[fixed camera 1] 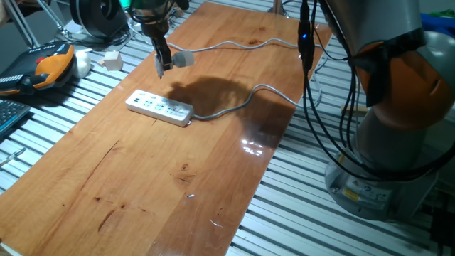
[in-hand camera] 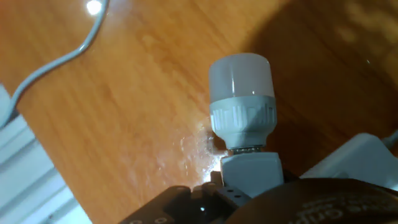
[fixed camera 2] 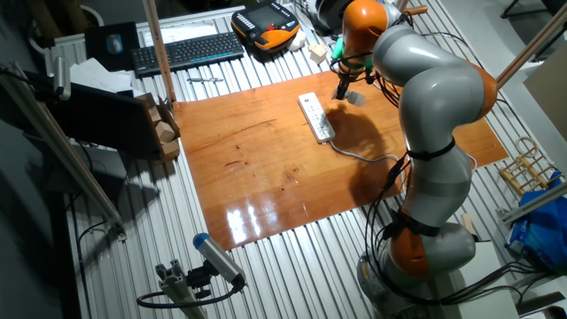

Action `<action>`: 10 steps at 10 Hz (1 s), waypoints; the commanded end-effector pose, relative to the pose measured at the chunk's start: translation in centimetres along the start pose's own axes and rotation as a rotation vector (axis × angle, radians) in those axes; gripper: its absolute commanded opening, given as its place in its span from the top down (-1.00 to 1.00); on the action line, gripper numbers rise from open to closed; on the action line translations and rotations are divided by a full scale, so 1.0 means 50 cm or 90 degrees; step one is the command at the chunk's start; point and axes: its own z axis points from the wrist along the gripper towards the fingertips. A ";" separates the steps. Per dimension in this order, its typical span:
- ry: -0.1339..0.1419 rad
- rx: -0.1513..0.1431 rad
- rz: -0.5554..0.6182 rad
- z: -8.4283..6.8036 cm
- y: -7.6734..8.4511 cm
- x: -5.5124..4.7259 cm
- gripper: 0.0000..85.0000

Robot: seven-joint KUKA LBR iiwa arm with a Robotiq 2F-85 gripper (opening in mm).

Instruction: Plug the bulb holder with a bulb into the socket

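gripper (fixed camera 1: 161, 69) gripping bulb holder (in-hand camera: 244, 112) — above socket (fixed camera 1: 159, 107)

One fixed view looked down from above the table's (fixed camera 1: 178, 185) end, along its length toward the strip (fixed camera 1: 159, 107). The other fixed view looked down from high and farther off; both shared the tabletop (fixed camera 2: 266, 168), strip (fixed camera 2: 315, 116) and arm (fixed camera 2: 434, 106). The hand view looked closely along the fingers at the bulb (in-hand camera: 241, 93).

A black keyboard (fixed camera 2: 188, 51) and an orange-black teach pendant (fixed camera 2: 266, 24) lie beyond the wooden tabletop (fixed camera 2: 266, 168).
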 end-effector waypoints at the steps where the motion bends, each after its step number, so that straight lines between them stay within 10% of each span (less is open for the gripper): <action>1: 0.001 0.001 -0.002 0.000 0.000 0.000 1.00; 10: 0.027 0.004 0.042 0.000 0.000 0.000 1.00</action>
